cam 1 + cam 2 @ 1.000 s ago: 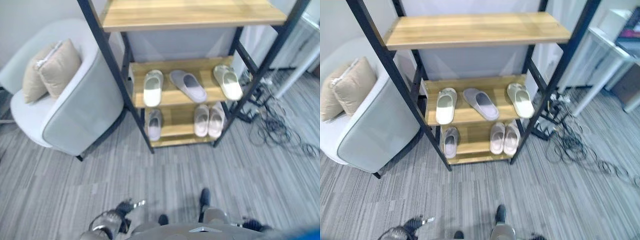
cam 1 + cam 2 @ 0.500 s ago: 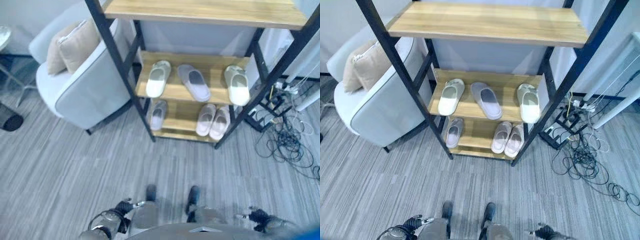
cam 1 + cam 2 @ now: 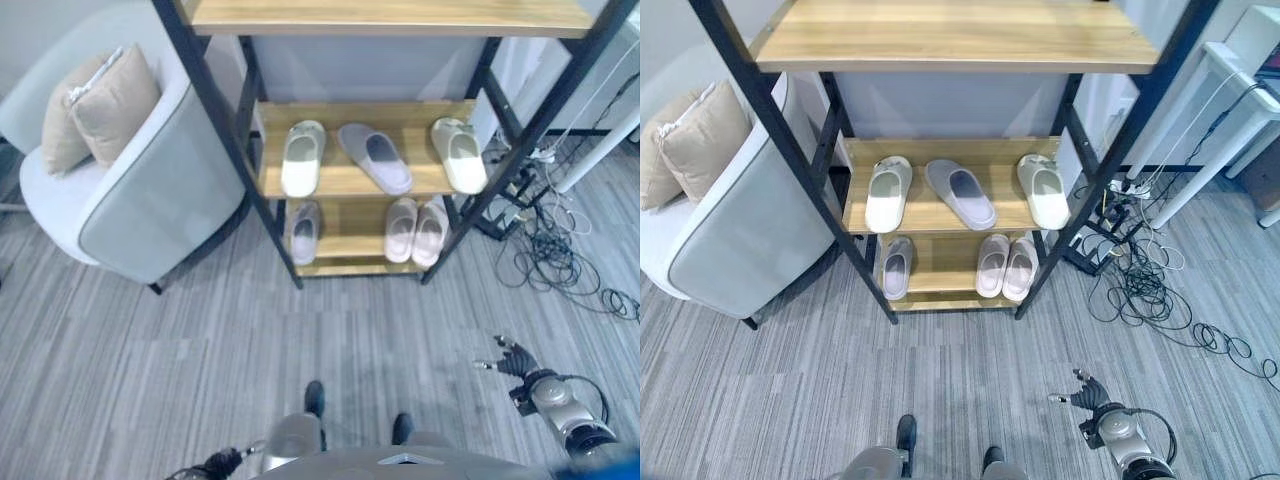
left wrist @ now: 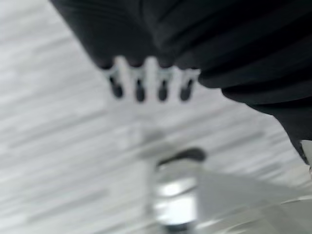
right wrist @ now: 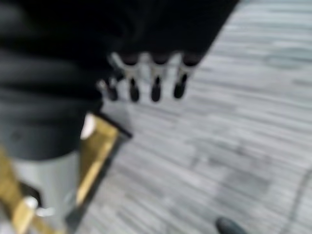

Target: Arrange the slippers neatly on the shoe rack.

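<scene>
Since half a second ago the whole view has shifted only slightly, and the right hand [image 3: 512,360] has come up off the lower edge to hang over the grey striped floor [image 3: 150,340], fingers spread and empty. Left hand [image 3: 222,462] sits lower, at the near edge, barely showing in the head view; its own wrist view has its fingers [image 4: 139,87] straight in a row, holding nothing.

Slippers all lie well ahead of both hands, on the shoe rack [image 3: 940,215], none within reach of a finger.

- Lower shelf, nearest the hands: single grey slipper [image 3: 896,267] toward the left-hand side, pink pair [image 3: 1006,266] side by side, more nearly ahead of the right hand.
- Middle shelf, beyond: white slipper [image 3: 886,193] on the left, grey-lilac slipper [image 3: 960,193] centre and set at an angle, second white slipper [image 3: 1043,190] on the right, apart from its mate.
- Top wooden shelf [image 3: 950,35] bare.

Far left of the left hand, beside the rack: grey armchair [image 3: 150,200] with two beige cushions [image 3: 95,105]. Off past the right hand, tangled cables [image 3: 1150,290] on the floor.
</scene>
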Controlling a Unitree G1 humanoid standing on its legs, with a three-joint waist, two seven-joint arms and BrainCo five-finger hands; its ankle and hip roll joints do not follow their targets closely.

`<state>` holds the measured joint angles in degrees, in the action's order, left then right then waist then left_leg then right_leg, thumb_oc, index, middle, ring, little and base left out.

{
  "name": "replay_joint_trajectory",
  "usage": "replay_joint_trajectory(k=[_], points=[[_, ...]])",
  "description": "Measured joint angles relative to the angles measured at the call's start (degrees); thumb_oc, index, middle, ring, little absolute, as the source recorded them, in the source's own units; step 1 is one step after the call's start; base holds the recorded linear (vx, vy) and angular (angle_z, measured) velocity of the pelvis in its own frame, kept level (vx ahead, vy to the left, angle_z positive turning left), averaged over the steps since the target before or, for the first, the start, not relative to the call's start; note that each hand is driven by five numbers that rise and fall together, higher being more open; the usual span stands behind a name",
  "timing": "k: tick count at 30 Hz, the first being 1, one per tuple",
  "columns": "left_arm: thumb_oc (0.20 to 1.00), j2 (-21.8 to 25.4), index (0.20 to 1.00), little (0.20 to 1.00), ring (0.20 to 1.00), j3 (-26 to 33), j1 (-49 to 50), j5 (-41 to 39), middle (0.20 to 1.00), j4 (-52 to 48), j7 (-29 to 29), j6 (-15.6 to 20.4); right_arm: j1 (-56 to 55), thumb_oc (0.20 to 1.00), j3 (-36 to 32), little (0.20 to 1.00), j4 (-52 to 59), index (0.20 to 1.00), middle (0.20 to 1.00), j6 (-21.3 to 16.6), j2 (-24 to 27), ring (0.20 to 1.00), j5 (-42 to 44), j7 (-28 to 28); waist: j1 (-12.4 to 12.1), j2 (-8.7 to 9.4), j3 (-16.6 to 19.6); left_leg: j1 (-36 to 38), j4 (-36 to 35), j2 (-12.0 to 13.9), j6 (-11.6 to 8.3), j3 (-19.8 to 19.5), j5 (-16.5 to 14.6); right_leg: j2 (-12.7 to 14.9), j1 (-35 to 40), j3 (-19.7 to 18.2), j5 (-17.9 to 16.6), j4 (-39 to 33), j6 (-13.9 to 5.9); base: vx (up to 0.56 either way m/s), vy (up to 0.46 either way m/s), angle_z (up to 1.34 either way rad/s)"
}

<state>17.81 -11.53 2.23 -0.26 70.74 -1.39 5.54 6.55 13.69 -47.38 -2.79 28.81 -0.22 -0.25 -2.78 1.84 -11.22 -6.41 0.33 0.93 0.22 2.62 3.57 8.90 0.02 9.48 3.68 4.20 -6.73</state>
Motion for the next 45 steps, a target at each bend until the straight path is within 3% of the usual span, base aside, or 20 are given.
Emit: replay_joint_trajectory(k=[5, 10, 14, 16, 17, 18, 19, 21, 23, 26, 27, 29, 30, 32, 33, 35, 36, 40, 43, 45], points=[[1.000, 0.0, 1.000, 1.000, 1.000, -1.8, -3.4, -3.0, 1.000, -2.3, 0.1, 1.4, 4.1, 1.000, -0.2, 1.000, 0.4, 1.000, 1.000, -1.1, 0.1, 1.000, -1.2, -1.2, -1.1, -1.41, -2.4, -1.9, -3.4, -0.8, -0.25, 0.0, 2.8, 0.2, -1.6, -0.5, -2.5, -3.9, -0.14, 0.00, -0.015, 0.00], [1.000, -1.7, 1.000, 1.000, 1.000, -1.5, -3.3, -3.2, 1.000, 2.9, 0.5, 0.8, 3.5, 1.000, 1.5, 1.000, -6.1, 1.000, 1.000, -0.7, -2.4, 1.000, -1.2, -1.6, -0.9, -2.00, -3.7, 0.2, -5.0, 1.8, -0.40, 1.2, 3.5, -0.8, -5.2, -0.1, -0.8, 2.7, -1.67, 0.07, -0.186, -0.22], [1.000, -1.2, 1.000, 1.000, 1.000, -1.0, -2.0, -2.2, 1.000, 4.9, 1.3, 0.1, -0.3, 1.000, 2.6, 1.000, -11.5, 1.000, 1.000, -0.7, -5.7, 1.000, -1.3, -1.1, -1.4, -0.59, -3.5, 0.3, -2.0, 4.8, -3.39, 2.4, 1.7, -3.7, -4.9, 2.2, 1.4, 4.3, 3.84, 0.11, -0.330, -0.19], [1.000, -0.7, 1.000, 1.000, 1.000, -0.7, -2.0, -2.3, 1.000, 4.9, 1.7, -0.2, -1.4, 1.000, 2.5, 1.000, -12.2, 1.000, 1.000, -0.6, -5.8, 1.000, -1.9, -1.1, -1.1, 0.09, -4.4, -3.2, 6.4, 6.9, -5.73, 1.4, -0.1, -4.9, -5.1, 2.4, 2.6, 5.0, 6.05, 0.21, -0.146, -0.04], [1.000, -0.2, 1.000, 1.000, 1.000, -0.3, -3.1, -2.4, 1.000, 5.2, 1.9, -0.4, -1.9, 1.000, 2.3, 1.000, -13.3, 1.000, 1.000, -0.5, -5.2, 1.000, -2.2, -1.5, -1.5, 1.12, -5.2, -10.4, 20.6, 7.8, -6.93, 0.0, 1.1, -5.8, -4.3, 2.5, 3.2, 4.9, 8.65, 0.33, -0.091, -0.05], [1.000, -0.2, 1.000, 1.000, 1.000, -0.8, -3.2, -2.3, 1.000, 4.9, 1.9, -0.4, -1.8, 1.000, 2.3, 1.000, -13.3, 1.000, 1.000, -0.5, -4.8, 1.000, -2.2, -1.6, -1.5, 1.03, -5.4, -11.9, 22.3, 7.6, -7.02, -0.6, 1.0, -5.8, -3.6, 2.6, 3.1, 4.6, 9.39, 0.43, -0.039, 0.05], [1.000, -0.5, 1.000, 1.000, 1.000, -1.0, -3.5, -2.4, 1.000, 4.9, 1.9, -0.4, -1.7, 1.000, 2.5, 1.000, -13.6, 1.000, 1.000, -0.5, -4.5, 1.000, -2.1, -1.7, -1.4, 1.07, -5.5, -12.5, 18.3, 6.2, -7.71, -1.9, 0.1, -6.0, -3.3, 2.5, 3.3, 3.9, 9.52, 0.25, 0.037, 0.12], [1.000, -2.6, 1.000, 1.000, 1.000, -2.0, -4.2, -2.4, 1.000, 5.1, 1.7, -0.3, -1.2, 1.000, 2.6, 1.000, -15.5, 1.000, 1.000, -0.4, -3.9, 1.000, -1.8, -1.6, -3.1, -1.34, -5.1, -9.8, -3.7, 4.2, -8.18, -2.4, 2.2, -7.9, -0.1, 2.3, 2.6, -1.5, 10.05, 0.59, 0.129, 0.02], [1.000, -3.5, 1.000, 1.000, 1.000, -2.2, -4.9, -2.4, 1.000, 5.7, 2.0, -0.3, 0.5, 1.000, 3.6, 1.000, -18.5, 1.000, 1.000, -0.6, -4.7, 1.000, -1.5, -1.6, -4.7, -2.07, -5.0, -11.2, -6.2, 4.4, -8.71, -1.8, 2.4, -9.0, 1.8, 2.3, 2.6, -3.5, 10.16, 0.49, 0.154, -0.19], [1.000, -3.8, 1.000, 1.000, 1.000, -1.8, -3.8, -2.3, 1.000, 6.4, 2.0, -0.3, 0.8, 1.000, 3.7, 1.000, -18.7, 1.000, 1.000, -0.9, -6.1, 1.000, -1.6, -1.5, -6.6, -0.68, -3.9, -10.7, -4.1, 4.5, -7.93, -2.2, 2.7, -9.2, 3.3, -0.2, 3.2, -4.4, 10.14, 0.32, 0.152, -0.57], [1.000, -3.4, 1.000, 1.000, 1.000, -1.8, -3.9, -2.0, 1.000, 7.7, 2.0, -0.4, 0.8, 1.000, 4.0, 1.000, -19.0, 1.000, 1.000, -1.2, -7.1, 1.000, -1.6, -1.4, -6.7, 0.47, -2.8, -10.3, -1.7, 3.5, -6.98, -3.3, 2.7, -8.4, 3.2, -1.8, 4.8, -3.6, 8.38, 0.18, 0.128, -0.57], [1.000, -2.2, 1.000, 1.000, 1.000, -1.8, -3.3, -1.2, 1.000, 7.6, 2.2, -0.7, 1.0, 1.000, 5.0, 1.000, -20.0, 1.000, 1.000, -1.0, -8.0, 1.000, -1.6, -1.0, -6.7, 1.96, -2.3, -8.0, -3.4, 3.4, -1.46, -1.4, 8.3, -7.7, 3.3, -2.6, 5.1, -2.0, 4.82, 0.27, 0.221, -0.47], [1.000, -1.5, 1.000, 1.000, 1.000, -1.8, -3.7, -1.1, 1.000, 7.5, 2.2, -1.0, 0.7, 1.000, 5.2, 1.000, -20.0, 1.000, 1.000, -0.6, -8.7, 1.000, -1.6, -0.9, -6.3, 3.27, -2.2, -7.3, -3.2, 2.5, -0.75, -0.8, 7.8, -6.6, 3.1, -2.4, 5.4, -0.6, 3.62, 0.14, 0.127, -0.29], [1.000, -1.3, 1.000, 1.000, 1.000, -2.0, -5.0, -1.2, 1.000, 6.9, 2.1, -1.1, 0.4, 1.000, 5.9, 1.000, -21.0, 1.000, 1.000, -0.7, -9.6, 1.000, -1.5, -0.5, -5.7, 2.61, -1.9, -4.0, -3.4, 2.1, 1.15, -0.2, 6.2, -4.5, -2.0, -1.7, 6.6, 14.5, -0.64, 0.22, 0.190, -0.11], [1.000, -0.7, 1.000, 1.000, 1.000, -1.8, -6.1, -1.4, 1.000, 5.8, 2.0, 0.1, -0.9, 1.000, 6.5, 1.000, -21.8, 1.000, 1.000, -0.6, -10.7, 1.000, -1.4, 0.0, -5.5, 2.93, 0.1, -2.1, -1.6, 0.5, 2.49, 0.1, 2.0, -1.6, -6.3, -2.7, 3.1, 23.9, -3.81, 0.38, 0.262, 0.10], [1.000, -0.8, 1.000, 1.000, 1.000, -2.4, -7.3, -1.5, 1.000, 5.3, 2.1, 0.1, -1.2, 1.000, 6.5, 1.000, -22.0, 1.000, 1.000, -0.4, -11.2, 1.000, -1.1, 0.1, -4.2, 1.97, -0.3, -0.2, -0.9, -1.1, 5.04, -1.5, -1.1, 1.8, -11.3, -1.4, 0.0, 36.7, -4.11, 0.21, 0.075, 0.23], [1.000, -1.0, 1.000, 1.000, 1.000, -3.2, -8.1, -1.6, 1.000, 4.9, 2.1, 0.1, -1.4, 1.000, 6.4, 1.000, -21.7, 1.000, 1.000, -0.6, -11.4, 1.000, -1.1, 0.1, -3.2, 1.41, -0.5, 2.0, -1.7, -1.7, 5.51, -2.5, -0.8, 3.5, -13.0, 0.1, 1.5, 40.4, -1.78, 0.19, -0.002, 0.47], [1.000, -2.2, 1.000, 1.000, 1.000, -3.1, -9.1, -2.9, 1.000, 4.9, 2.6, 0.0, -1.8, 1.000, 5.3, 1.000, -19.4, 1.000, 1.000, -0.6, -9.2, 1.000, -1.1, 0.0, -0.8, -2.56, -1.7, 5.1, -2.2, -1.9, 6.28, -6.5, -1.9, 1.7, -13.9, 0.4, 2.8, 20.1, -1.84, 0.20, -0.085, 0.60], [1.000, -3.1, 1.000, 1.000, 1.000, -3.1, -9.1, -2.9, 1.000, 5.3, 2.9, 0.1, -1.8, 1.000, 5.3, 1.000, -19.4, 1.000, 1.000, -0.5, -8.9, 1.000, -1.0, 0.1, -0.6, -2.82, -2.0, 6.1, -2.1, -2.1, 4.92, -9.0, -2.9, -1.4, -13.3, -1.9, -1.3, 5.1, -2.73, 0.07, -0.143, 0.61], [1.000, -0.9, 1.000, 1.000, 1.000, -3.1, -7.8, -2.9, 1.000, 5.3, 3.0, 0.4, -3.4, 1.000, 4.9, 1.000, -20.3, 1.000, 1.000, -0.5, -11.1, 1.000, -1.0, 0.1, -1.5, 2.64, -1.6, 6.7, 1.2, -5.6, 1.25, -9.9, -5.2, -0.1, -11.6, -2.6, -12.6, 0.4, 0.95, 0.03, -0.183, 0.99]])
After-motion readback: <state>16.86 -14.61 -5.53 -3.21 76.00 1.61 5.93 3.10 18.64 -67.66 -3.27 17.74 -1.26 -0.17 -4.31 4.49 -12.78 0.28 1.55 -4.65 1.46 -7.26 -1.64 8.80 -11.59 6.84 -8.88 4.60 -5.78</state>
